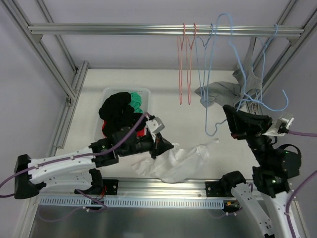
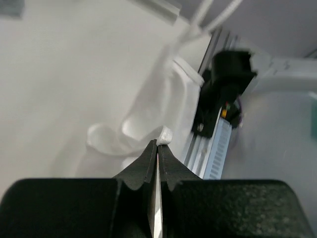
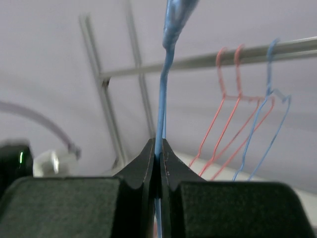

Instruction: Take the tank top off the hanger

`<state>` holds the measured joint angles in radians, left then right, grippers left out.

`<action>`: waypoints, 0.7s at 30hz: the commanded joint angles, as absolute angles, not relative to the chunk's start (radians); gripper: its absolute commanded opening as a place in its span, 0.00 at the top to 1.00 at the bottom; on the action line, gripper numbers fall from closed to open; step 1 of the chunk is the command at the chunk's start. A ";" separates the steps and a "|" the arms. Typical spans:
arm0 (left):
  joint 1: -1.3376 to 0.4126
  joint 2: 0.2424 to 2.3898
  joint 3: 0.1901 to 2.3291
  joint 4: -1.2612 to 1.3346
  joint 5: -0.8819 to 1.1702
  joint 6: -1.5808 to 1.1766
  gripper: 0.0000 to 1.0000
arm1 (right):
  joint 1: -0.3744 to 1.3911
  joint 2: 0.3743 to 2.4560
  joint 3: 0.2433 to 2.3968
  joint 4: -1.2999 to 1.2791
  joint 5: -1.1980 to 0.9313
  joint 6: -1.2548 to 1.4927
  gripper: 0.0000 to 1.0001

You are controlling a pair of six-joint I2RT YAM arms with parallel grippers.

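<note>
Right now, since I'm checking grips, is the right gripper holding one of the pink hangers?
No, the right gripper is shut on a blue hanger; the pink hangers hang untouched behind it.

The tank top [image 2: 171, 99], pinched at the left gripper's [image 2: 157, 144] tips, is thin white cloth, soft and matt, lying in loose folds. That gripper's fingers [image 2: 141, 171] look like black plastic with a dull, faintly grainy skin. Clamped in the right gripper [image 3: 158, 145], the blue hanger [image 3: 164, 94] is thin smooth wire with a slight sheen. Beyond those tips the rail [image 3: 297, 46] is silvery satin metal, and the pink hangers [image 3: 225, 91] are smooth wire too.
</note>
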<state>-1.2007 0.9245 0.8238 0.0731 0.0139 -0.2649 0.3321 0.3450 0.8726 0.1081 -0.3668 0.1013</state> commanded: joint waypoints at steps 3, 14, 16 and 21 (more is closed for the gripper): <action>-1.216 1.035 0.624 0.351 0.140 -0.414 1.00 | 0.336 0.340 0.661 1.003 0.090 0.172 1.00; -1.232 1.089 0.641 0.198 -0.087 -0.417 1.00 | 0.336 0.334 1.141 -0.587 0.175 -0.167 1.00; -1.233 1.091 0.673 0.173 -0.087 -0.404 1.00 | 0.336 0.395 1.225 -0.786 0.184 -0.176 1.00; -1.236 1.066 0.779 0.059 -0.103 -0.387 0.73 | 0.334 0.615 1.356 -1.003 0.152 -0.212 0.99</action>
